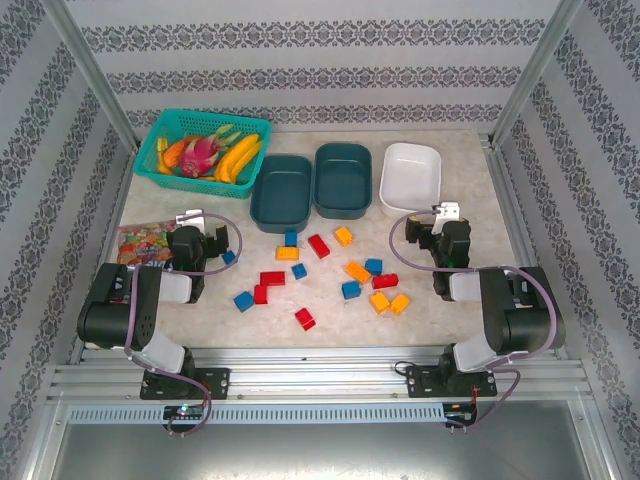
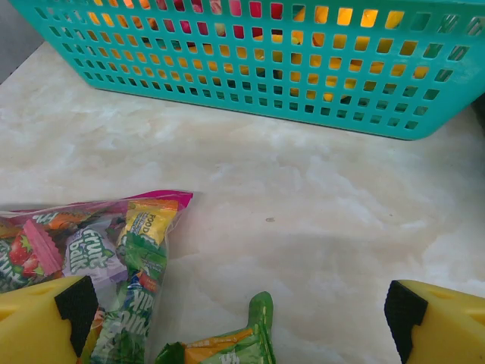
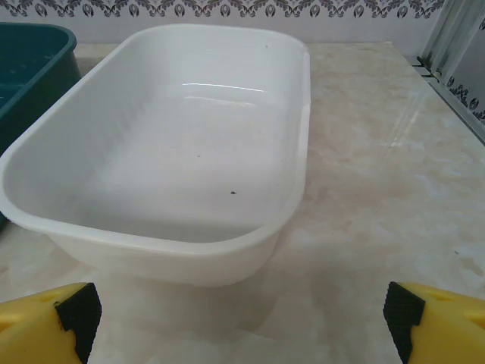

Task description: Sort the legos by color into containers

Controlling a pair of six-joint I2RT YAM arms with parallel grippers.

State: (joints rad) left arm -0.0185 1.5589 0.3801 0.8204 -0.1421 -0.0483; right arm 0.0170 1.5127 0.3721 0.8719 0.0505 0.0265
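A pale marble-patterned table [image 1: 330, 335] is seen under both arms. A light teal plastic mesh basket [image 2: 250, 76], filled with toy fruit [image 1: 215, 150], is placed straight ahead of the left gripper [image 2: 241, 318], whose jaws stand wide apart with nothing taken between them. Two dark teal rounded plastic tubs [image 1: 281, 193] [image 1: 343, 180] are set ahead and to the left of the right gripper [image 3: 241, 318], and a white rounded plastic tub [image 3: 174, 152] is found directly ahead of it, near. All three tubs are empty. The right gripper is also spread fully and nothing is held. A clear bag of colourful candy [image 2: 114, 258] is lying just below the left gripper, towards its left side. The small chunky plastic bricks [image 1: 358, 271] in red, blue and orange-yellow are scattered on the table between the two grippers, and none is yet placed in a tub. They are judged to be light, stiff and rather smooth. Each is probably best pinched across two flat opposite sides, low on the body and not over the studs.
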